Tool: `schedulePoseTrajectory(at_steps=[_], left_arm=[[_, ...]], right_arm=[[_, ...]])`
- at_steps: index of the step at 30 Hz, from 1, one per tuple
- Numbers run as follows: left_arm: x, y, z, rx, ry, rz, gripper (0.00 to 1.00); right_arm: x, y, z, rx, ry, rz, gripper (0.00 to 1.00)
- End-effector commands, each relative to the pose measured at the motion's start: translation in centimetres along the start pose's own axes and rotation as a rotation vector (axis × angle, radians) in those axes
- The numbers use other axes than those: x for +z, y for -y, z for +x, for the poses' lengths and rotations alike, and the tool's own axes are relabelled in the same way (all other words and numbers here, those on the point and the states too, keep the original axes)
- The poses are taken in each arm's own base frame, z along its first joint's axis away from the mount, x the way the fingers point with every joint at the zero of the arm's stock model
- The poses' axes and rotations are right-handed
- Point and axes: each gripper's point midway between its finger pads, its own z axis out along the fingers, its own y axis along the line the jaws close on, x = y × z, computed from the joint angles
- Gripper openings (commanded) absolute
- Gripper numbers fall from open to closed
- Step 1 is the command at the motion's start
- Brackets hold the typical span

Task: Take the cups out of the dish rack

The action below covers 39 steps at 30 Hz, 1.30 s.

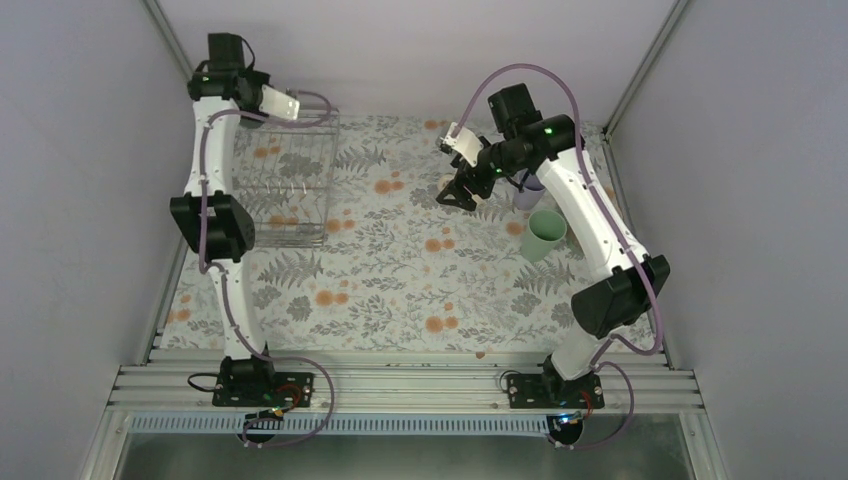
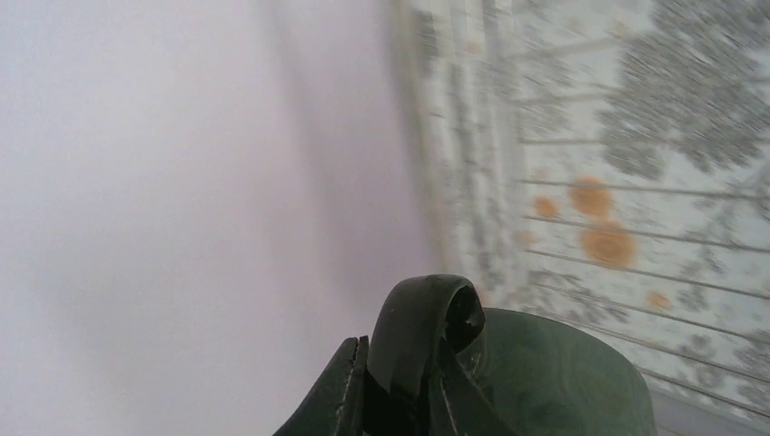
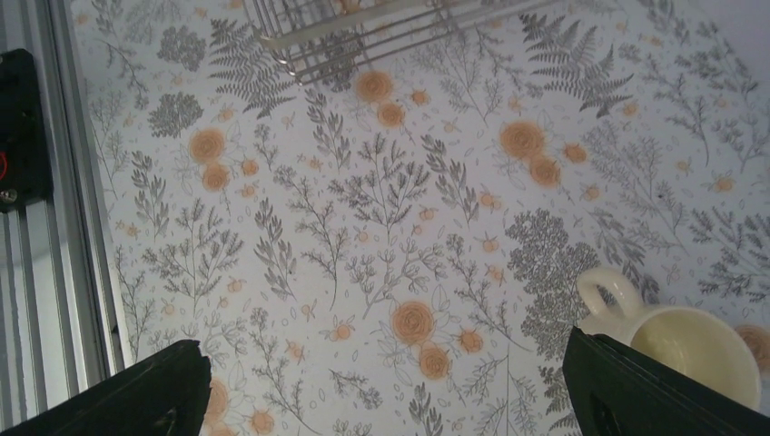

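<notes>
My left gripper (image 2: pixel 399 386) is shut on the handle of the dark green-black mug (image 2: pixel 563 381) and holds it by the wall, over the far left corner of the dish rack (image 1: pixel 285 180). Its fingers are hidden under the wrist in the top view. My right gripper (image 1: pixel 458 195) is open and empty, high over the cloth, in the right wrist view (image 3: pixel 386 381) too. The cream-yellow mug (image 3: pixel 690 350) stands upright below its right finger (image 3: pixel 636 391). The lilac tumbler (image 1: pixel 528 190) and mint-green tumbler (image 1: pixel 545 235) stand at the right. The other cups are not in view.
A floral cloth (image 1: pixel 400 270) covers the table. A corner of the rack (image 3: pixel 363 27) shows at the top of the right wrist view. Grey walls close in on both sides and the back. The metal rail (image 1: pixel 400 385) runs along the near edge.
</notes>
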Motion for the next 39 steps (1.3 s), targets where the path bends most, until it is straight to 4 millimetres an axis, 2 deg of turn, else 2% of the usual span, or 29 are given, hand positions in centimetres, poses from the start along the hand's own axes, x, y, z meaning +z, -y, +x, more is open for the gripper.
schedulePoseTrajectory(at_steps=[1,3,4,8,10,12,15,19,22,28,36,39], left_arm=[[-12.3,-9.9,-3.5,-0.155,0.200,-0.382,0.02],[-15.9,-11.3,-5.5,-0.231,0.309,-0.443,0.02],[-17.8,-11.9,-6.7,-0.272,0.380,-0.469,0.02],[-24.7,-12.3,-11.7,-0.424,0.726,-0.482,0.02],[-28.7,-11.8,-13.9,-0.468,0.904,-0.472,0.02],[-31.3,-10.7,-16.2,-0.478,1.064,-0.427,0.02],[-34.0,-9.1,-19.6,-0.431,1.242,-0.351,0.02],[-35.5,-7.9,-23.4,-0.399,1.392,-0.231,0.02],[-36.5,-7.5,-25.4,-0.400,1.494,-0.144,0.02],[-36.9,-7.3,-27.4,-0.378,1.587,-0.049,0.02],[-36.8,-7.1,-29.4,-0.364,1.638,0.012,0.02],[-37.5,-7.0,-30.1,-0.351,1.668,0.031,0.02]], right_arm=[[-1.7,-0.9,-2.5,-0.025,0.109,0.000,1.00],[-1.7,-0.8,-3.2,-0.035,0.137,0.002,1.00],[-2.5,-1.0,-3.9,-0.050,0.169,0.016,1.00],[-3.7,-0.3,-6.0,-0.058,0.238,0.057,1.00],[-4.8,-0.1,-7.1,-0.064,0.272,0.075,1.00],[-5.4,0.0,-8.0,-0.076,0.306,0.085,1.00],[-6.0,0.5,-9.2,-0.093,0.354,0.108,1.00],[-6.8,0.9,-10.4,-0.100,0.402,0.134,1.00],[-8.0,0.7,-11.8,-0.088,0.466,0.121,1.00],[-11.3,0.2,-14.1,-0.108,0.579,0.152,1.00],[-11.6,0.1,-14.6,-0.117,0.607,0.105,1.00],[-11.1,0.8,-14.7,-0.110,0.605,0.119,1.00]])
